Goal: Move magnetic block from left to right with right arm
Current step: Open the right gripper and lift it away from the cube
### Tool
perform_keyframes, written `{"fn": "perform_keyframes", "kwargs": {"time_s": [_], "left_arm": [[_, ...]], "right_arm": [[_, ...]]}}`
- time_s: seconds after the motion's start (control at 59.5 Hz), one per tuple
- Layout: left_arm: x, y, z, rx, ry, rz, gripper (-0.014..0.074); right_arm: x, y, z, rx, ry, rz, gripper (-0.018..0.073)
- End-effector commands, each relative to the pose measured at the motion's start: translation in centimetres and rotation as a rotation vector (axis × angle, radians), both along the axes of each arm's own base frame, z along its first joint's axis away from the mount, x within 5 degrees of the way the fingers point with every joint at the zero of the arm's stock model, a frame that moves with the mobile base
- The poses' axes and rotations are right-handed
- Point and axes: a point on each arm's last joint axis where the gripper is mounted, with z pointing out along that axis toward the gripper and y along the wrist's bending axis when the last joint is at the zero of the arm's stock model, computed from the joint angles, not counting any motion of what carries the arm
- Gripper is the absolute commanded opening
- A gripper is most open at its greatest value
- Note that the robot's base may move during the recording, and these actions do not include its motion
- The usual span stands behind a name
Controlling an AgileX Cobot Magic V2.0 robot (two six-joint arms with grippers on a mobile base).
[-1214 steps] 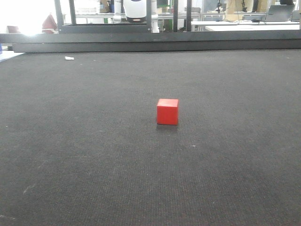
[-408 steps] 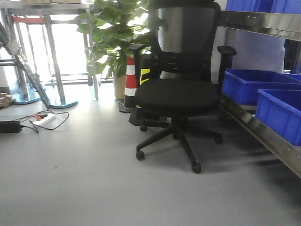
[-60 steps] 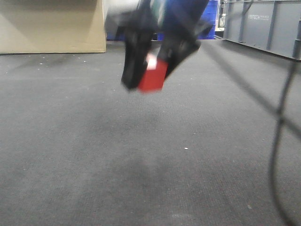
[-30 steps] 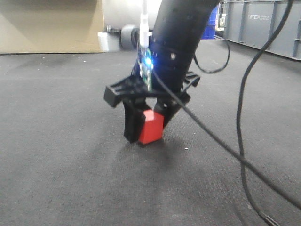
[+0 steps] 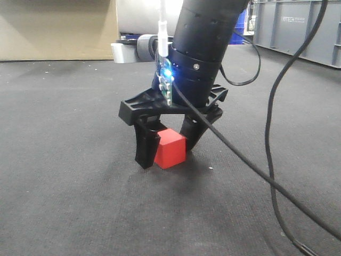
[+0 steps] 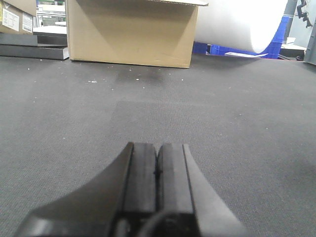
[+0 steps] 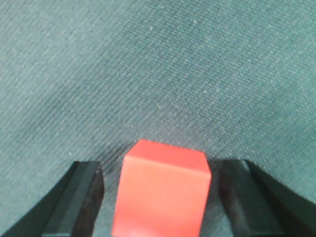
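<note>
The magnetic block (image 5: 170,150), a plain red cube, rests on the dark mat (image 5: 64,186) between the fingers of my right gripper (image 5: 166,154). Both black fingers stand apart from the cube's sides, so this gripper is open. From the right wrist the block (image 7: 163,192) fills the lower middle, with a strip of mat showing on either side before the fingers (image 7: 81,197) of the right gripper (image 7: 162,170). My left gripper (image 6: 158,148) is held level, well above the mat, its pads pressed together with nothing between them.
A cardboard box (image 5: 58,29) stands at the back left and grey crates (image 5: 298,26) at the back right. Black cables (image 5: 273,160) hang from the right arm down to the mat. The left wrist faces the same cardboard box (image 6: 131,32) and a white roll (image 6: 242,22).
The right gripper came down with the red block, set it on the mat, and spread its fingers away from it.
</note>
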Motion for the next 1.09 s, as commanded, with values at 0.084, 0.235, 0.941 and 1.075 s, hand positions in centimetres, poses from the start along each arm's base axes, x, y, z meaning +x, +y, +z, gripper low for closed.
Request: {"fn": "perform_keyframes", "kwargs": {"time_s": [0.084, 0.235, 0.941, 1.075], "left_arm": [[-0.1, 0.0, 0.5, -0.008, -0.093, -0.005, -0.0116], [-0.1, 0.0, 0.5, -0.008, -0.093, -0.005, -0.0116], [-0.1, 0.0, 0.5, -0.008, -0.093, -0.005, -0.0116], [-0.1, 0.0, 0.5, -0.008, -0.093, -0.005, -0.0116]], "right_arm": [[-0.4, -1.5, 6.1, 0.102, -0.111, -0.046, 0.0575], [-1.7, -4.4, 10.2, 0.145, -0.165, -0.093, 0.0323], [-20.6, -18.2, 14.0, 0.551, -0.791, -0.215, 0.0051], [-23.5, -20.0, 12.9, 0.639, -0.916, -0.227, 0.0051]]}}
